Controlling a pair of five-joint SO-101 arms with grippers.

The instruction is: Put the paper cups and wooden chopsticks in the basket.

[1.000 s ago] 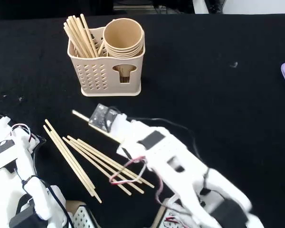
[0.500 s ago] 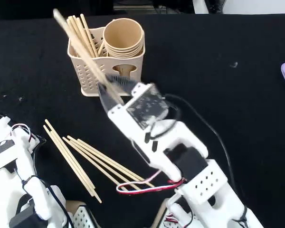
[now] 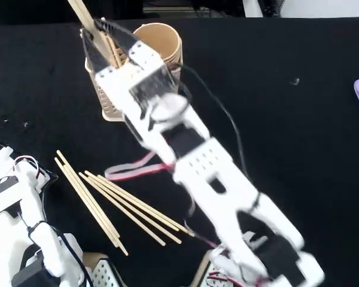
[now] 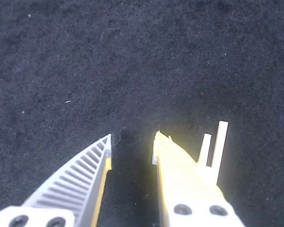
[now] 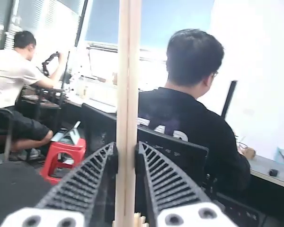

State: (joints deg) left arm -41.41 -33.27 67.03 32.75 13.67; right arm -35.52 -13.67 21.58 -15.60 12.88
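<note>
The black tabletop (image 3: 299, 149) carries a beige basket (image 3: 102, 95) at its far side, with stacked paper cups (image 3: 164, 37) in one compartment. Above the basket, the right gripper (image 3: 93, 28) is clamped on two wooden chopsticks (image 3: 78, 7). Nearer the front lie loose chopsticks (image 3: 119, 206), beside the left arm (image 3: 12, 215).

In the left wrist view, the left gripper (image 4: 132, 137) stands open over the tabletop, with two chopstick ends (image 4: 214, 144) beside one finger.

In the right wrist view, the right gripper (image 5: 126, 147) pinches the two wooden chopsticks (image 5: 128, 71) upright.
</note>
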